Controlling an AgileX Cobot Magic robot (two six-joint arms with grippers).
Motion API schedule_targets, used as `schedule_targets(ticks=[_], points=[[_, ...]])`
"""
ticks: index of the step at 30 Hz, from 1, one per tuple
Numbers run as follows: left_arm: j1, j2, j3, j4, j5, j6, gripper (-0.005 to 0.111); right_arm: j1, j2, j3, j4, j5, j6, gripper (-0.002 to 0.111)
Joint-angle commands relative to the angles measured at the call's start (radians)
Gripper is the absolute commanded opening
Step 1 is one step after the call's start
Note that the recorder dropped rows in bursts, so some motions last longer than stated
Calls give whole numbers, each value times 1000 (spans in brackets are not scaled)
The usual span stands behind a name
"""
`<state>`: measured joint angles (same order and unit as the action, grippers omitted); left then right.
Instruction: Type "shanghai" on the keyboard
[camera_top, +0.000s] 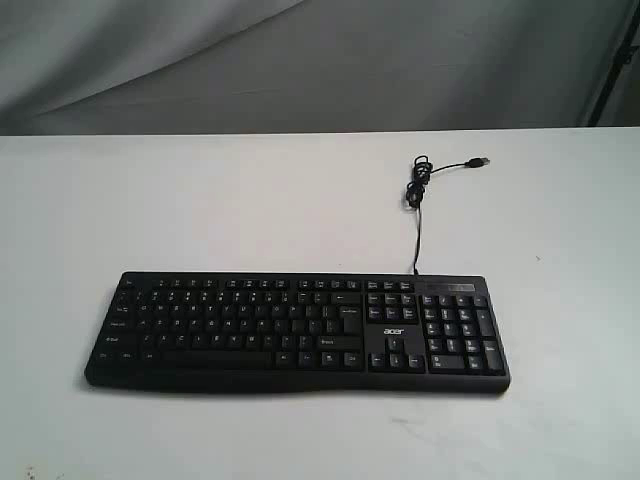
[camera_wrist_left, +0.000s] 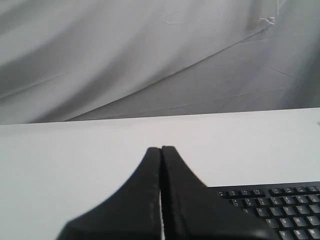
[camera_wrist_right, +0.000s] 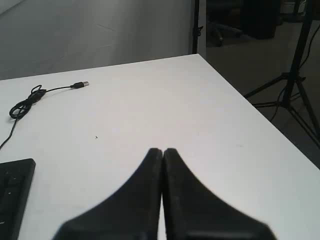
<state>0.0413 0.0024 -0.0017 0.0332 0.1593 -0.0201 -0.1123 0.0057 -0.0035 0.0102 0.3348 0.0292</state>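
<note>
The black keyboard (camera_top: 297, 331) with white legends and an "acer" logo lies flat near the front of the white table (camera_top: 250, 200). Its thin black cable (camera_top: 417, 190) runs back to a small coil and a loose USB plug (camera_top: 481, 160). Neither arm shows in the exterior view. In the left wrist view my left gripper (camera_wrist_left: 161, 149) is shut and empty, above the table, with the keyboard's (camera_wrist_left: 280, 205) corner beside it. My right gripper (camera_wrist_right: 162, 150) is shut too, holding nothing, over bare table off the keyboard's (camera_wrist_right: 12, 192) number-pad end.
A grey cloth backdrop (camera_top: 300, 60) hangs behind the table. In the right wrist view the table's edge (camera_wrist_right: 250, 105) drops off to a floor with a dark tripod stand (camera_wrist_right: 295, 70). The coiled cable (camera_wrist_right: 25, 105) lies on the table behind the keyboard.
</note>
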Motion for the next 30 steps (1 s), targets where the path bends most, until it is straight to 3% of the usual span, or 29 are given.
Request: schedule_targets(ticks=[1, 19, 30], points=[[-6, -2, 2, -2, -5, -3, 0, -7, -6, 3, -10, 1, 4, 0], [-6, -2, 2, -2, -5, -3, 0, -7, -6, 3, -18, -5, 1, 0], [-6, -2, 2, -2, -5, -3, 0, -7, -6, 3, -22, -343, 3, 0]])
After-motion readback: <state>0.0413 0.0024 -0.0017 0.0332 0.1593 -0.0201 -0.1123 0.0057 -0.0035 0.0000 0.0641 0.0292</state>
